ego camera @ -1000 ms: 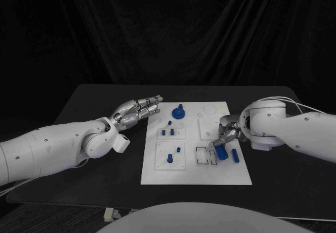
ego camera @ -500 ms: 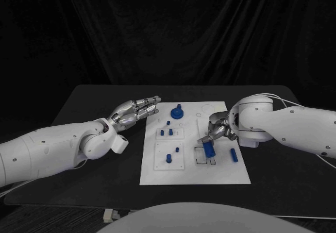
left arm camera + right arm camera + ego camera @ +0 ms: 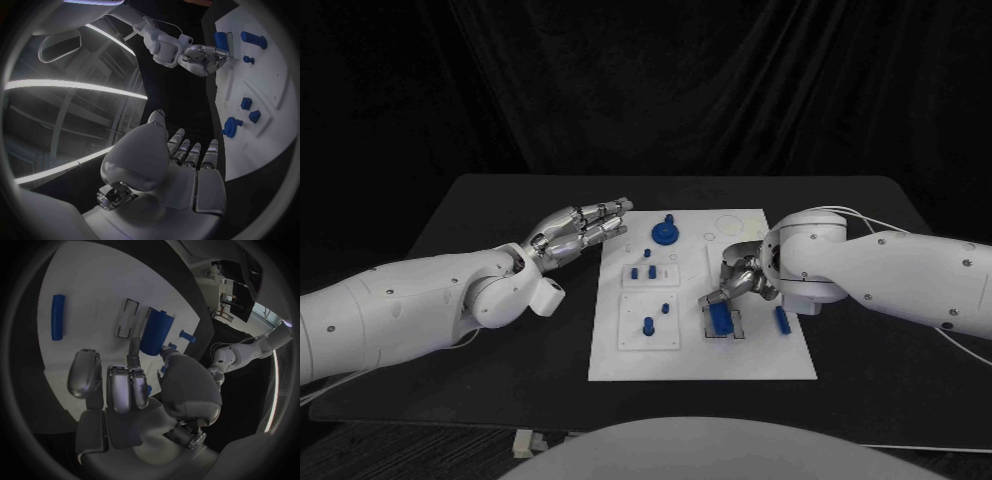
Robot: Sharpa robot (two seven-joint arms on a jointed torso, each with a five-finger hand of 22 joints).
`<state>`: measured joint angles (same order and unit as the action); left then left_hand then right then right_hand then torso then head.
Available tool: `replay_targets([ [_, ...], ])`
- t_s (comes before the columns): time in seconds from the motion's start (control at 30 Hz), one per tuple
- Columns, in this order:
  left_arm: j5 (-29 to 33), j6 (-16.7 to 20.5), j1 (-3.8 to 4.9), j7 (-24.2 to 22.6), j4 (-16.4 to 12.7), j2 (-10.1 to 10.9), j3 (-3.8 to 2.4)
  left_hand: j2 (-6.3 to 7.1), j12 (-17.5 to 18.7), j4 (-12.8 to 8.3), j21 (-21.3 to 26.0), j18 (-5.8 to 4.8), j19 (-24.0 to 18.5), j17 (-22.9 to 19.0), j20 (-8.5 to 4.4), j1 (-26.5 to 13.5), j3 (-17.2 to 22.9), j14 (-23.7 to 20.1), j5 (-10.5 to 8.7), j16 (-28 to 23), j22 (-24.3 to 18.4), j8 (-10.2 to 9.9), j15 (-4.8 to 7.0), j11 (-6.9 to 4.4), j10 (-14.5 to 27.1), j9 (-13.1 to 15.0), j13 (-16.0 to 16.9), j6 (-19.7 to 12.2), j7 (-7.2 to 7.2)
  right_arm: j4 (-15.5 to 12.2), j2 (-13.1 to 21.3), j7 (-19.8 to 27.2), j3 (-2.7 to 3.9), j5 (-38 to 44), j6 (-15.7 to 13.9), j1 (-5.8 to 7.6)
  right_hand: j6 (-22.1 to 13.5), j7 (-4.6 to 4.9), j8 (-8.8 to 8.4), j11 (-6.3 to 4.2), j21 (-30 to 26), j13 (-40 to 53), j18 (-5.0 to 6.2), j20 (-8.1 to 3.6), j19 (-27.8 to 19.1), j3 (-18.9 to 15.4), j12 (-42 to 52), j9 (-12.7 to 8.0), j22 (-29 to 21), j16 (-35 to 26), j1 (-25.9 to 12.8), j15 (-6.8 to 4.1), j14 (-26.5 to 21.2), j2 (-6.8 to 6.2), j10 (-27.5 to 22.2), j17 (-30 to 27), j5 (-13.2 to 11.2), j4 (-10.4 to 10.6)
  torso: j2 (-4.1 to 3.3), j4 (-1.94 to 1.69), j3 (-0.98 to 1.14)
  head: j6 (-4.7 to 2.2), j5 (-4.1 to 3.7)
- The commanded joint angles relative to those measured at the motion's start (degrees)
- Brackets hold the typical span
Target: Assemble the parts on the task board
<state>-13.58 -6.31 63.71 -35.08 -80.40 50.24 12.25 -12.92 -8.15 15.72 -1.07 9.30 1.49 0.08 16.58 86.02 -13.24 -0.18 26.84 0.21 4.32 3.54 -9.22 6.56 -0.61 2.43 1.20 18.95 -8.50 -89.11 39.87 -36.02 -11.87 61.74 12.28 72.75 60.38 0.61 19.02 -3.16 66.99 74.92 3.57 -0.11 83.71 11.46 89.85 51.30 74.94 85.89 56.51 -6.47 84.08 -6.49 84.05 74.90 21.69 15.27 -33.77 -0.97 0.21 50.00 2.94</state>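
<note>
Likely snag — the blue block tipping or jamming at its outlined slot on the task board.

Head view: the right hand pinches the block over the slot near the board's right half; the left hand, fingers loosely extended, holds nothing beside the board's left edge. Right wrist view: fingers touch the block — a skewed release could miss the slot.
</note>
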Motion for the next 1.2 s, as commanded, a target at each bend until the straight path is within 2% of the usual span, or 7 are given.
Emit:
replay_targets([
  [0.03,0.4,-0.6,-0.07,-0.4,-0.1,-0.1,-0.06,0.10,-0.1,0.0,-0.4,-0.67,0.2,-0.1,0.35,0.6,0.4,0.2,0.21,-0.2,0.0,0.4,-0.35,0.43,-0.2,0.0,0.1,0.3,-0.35,0.0,-0.1,-0.9,0.03,1.5,-0.9,-0.20,-0.5,0.03,-0.29,-0.36,-0.3,15.1,1.16,-0.17,-0.2,-0.1,0.1,-0.1,7.0,-0.3,-0.6,-0.26,4.2,0.18,5.9,6.8,-0.9,0.5,-0.04,0.02,0.02,0.00,-0.03],
  [0.2,0.4,-0.7,-0.07,-0.3,-0.1,-0.1,-0.06,0.14,-0.1,0.0,-0.4,-0.70,0.2,-0.1,0.35,0.7,0.4,0.2,0.25,-0.2,0.1,0.5,-0.33,0.48,-0.2,0.1,0.1,0.5,-0.40,-0.1,-0.2,-0.9,0.03,1.9,-0.5,-0.27,-0.4,0.05,-0.43,-0.34,-0.3,15.1,1.13,-0.15,-0.1,-0.4,0.1,-0.2,7.0,-0.2,-1.3,-0.23,4.2,0.42,5.9,6.9,-3.2,0.8,-0.01,0.01,0.01,0.00,0.02],
  [0.43,0.4,-1.0,-0.07,0.0,0.0,-0.3,-0.06,0.18,-0.1,-0.1,-0.4,-0.74,0.2,-0.1,0.35,0.8,0.5,0.2,0.28,-0.2,0.0,0.6,-0.31,0.56,-0.2,0.1,0.1,0.9,-0.50,-0.4,0.0,-1.0,0.03,2.1,-0.3,-0.37,-0.1,0.05,-0.64,-0.36,-0.2,15.1,1.08,-0.16,0.3,-1.6,0.1,-0.5,7.2,-0.1,-3.4,-0.25,4.3,0.64,5.9,7.1,-9.6,1.2,-0.02,0.04,0.02,0.00,0.25],
  [0.47,0.4,-1.0,-0.07,0.0,0.0,-0.3,-0.06,0.18,-0.1,-0.1,-0.4,-0.74,0.2,-0.1,0.35,0.8,0.5,0.2,0.28,-0.2,0.0,0.6,-0.31,0.56,-0.2,0.1,0.1,0.9,-0.50,-0.5,0.0,-1.0,0.03,2.2,-0.3,-0.37,-0.1,0.06,-0.67,-0.34,-0.3,15.1,1.09,-0.17,0.3,-2.4,0.1,-0.5,7.2,-0.1,-4.8,-0.25,4.3,0.90,5.9,7.2,-11.8,1.3,-0.02,0.05,0.02,0.00,0.25],
  [0.73,0.4,-1.1,-0.07,0.3,0.0,-0.4,-0.06,0.21,-0.1,-0.1,-0.4,-0.77,0.2,-0.1,0.35,0.8,0.5,0.2,0.31,-0.2,0.0,0.8,-0.30,0.61,-0.2,0.2,0.1,1.2,-0.56,-0.6,0.3,-1.0,0.03,2.2,-0.2,-0.41,-0.1,0.13,-0.83,-0.29,-0.8,15.1,1.11,-0.12,0.4,-6.0,0.1,-0.6,7.3,-0.2,-6.4,-0.18,4.3,1.28,5.9,6.9,-16.0,1.2,-0.02,0.01,0.02,0.00,0.27],
  [1.0,0.4,-1.5,-0.07,0.6,0.1,-0.4,-0.06,0.22,-0.2,-0.1,-0.4,-0.80,0.2,-0.1,0.35,0.9,0.5,0.2,0.34,-0.2,0.1,0.8,-0.31,0.68,-0.2,0.2,0.1,1.4,-0.61,-0.9,0.4,-0.9,0.03,2.5,0.0,-0.45,-0.5,0.24,-1.01,-0.17,-1.3,15.1,1.16,-0.05,0.4,-8.4,0.1,-0.6,7.3,-0.4,-4.1,-0.10,4.2,-0.06,5.9,6.7,-18.6,1.3,-0.01,0.03,0.01,0.00,0.36],
  [1.2,0.4,-1.6,-0.07,0.7,0.1,-0.4,-0.06,0.23,-0.1,-0.2,-0.4,-0.84,0.3,-0.1,0.35,1.0,0.6,0.2,0.37,-0.2,0.1,1.0,-0.34,0.80,-0.2,0.2,0.1,1.7,-0.72,-1.7,1.3,-0.7,0.03,4.8,-2.9,-0.47,-1.4,0.44,-0.95,0.00,-1.6,15.1,1.16,0.04,0.4,-13.4,0.1,-0.3,7.4,-0.4,-6.9,0.02,4.2,-0.42,5.9,6.7,-18.8,1.6,-0.02,0.03,0.01,0.00,0.51],
])
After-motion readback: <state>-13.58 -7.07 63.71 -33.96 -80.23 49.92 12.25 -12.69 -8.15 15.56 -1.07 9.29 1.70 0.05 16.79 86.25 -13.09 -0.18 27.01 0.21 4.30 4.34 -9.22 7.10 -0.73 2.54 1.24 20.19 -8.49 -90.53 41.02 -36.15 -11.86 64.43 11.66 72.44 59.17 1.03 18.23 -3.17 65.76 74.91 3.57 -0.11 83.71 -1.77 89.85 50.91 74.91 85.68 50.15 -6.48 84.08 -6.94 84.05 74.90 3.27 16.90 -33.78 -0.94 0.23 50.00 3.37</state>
